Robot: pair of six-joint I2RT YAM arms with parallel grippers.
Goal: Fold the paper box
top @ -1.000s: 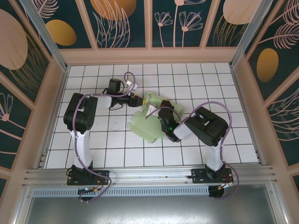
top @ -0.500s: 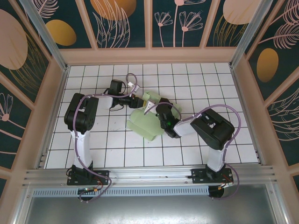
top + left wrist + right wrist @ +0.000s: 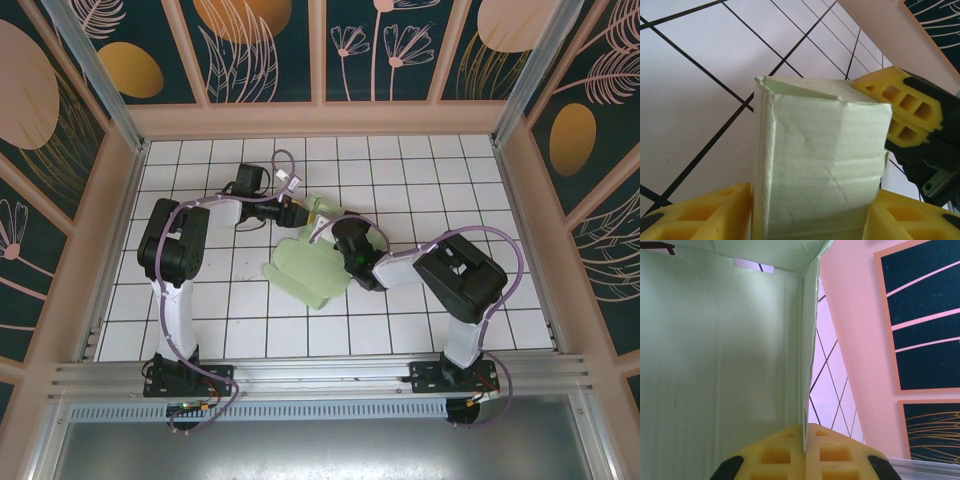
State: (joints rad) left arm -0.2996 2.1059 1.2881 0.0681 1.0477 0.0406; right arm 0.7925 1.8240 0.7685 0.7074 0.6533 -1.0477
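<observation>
The paper box (image 3: pixel 305 272) is pale mint-green card in the middle of the tiled floor, one part flat and one part raised between the arms. My left gripper (image 3: pixel 300 213) reaches in from the left. In the left wrist view a folded upright section of the box (image 3: pixel 820 150) sits between the yellow fingers (image 3: pixel 695 215), which touch both its sides. My right gripper (image 3: pixel 343 235) comes in from the right, and its fingers (image 3: pixel 900 105) show behind the box's far corner. In the right wrist view the right gripper (image 3: pixel 805 440) pinches a thin wall edge of the box (image 3: pixel 715 365).
White tiled floor (image 3: pixel 200 300) spreads around the box. Pink walls (image 3: pixel 320 120) enclose it on three sides, and a metal rail (image 3: pixel 320 375) runs along the near edge. Purple cables (image 3: pixel 280 170) loop over both arms.
My right gripper has barely moved, keeping its hold on the card. The flat part of the box slid a little left. The left gripper barely moved.
</observation>
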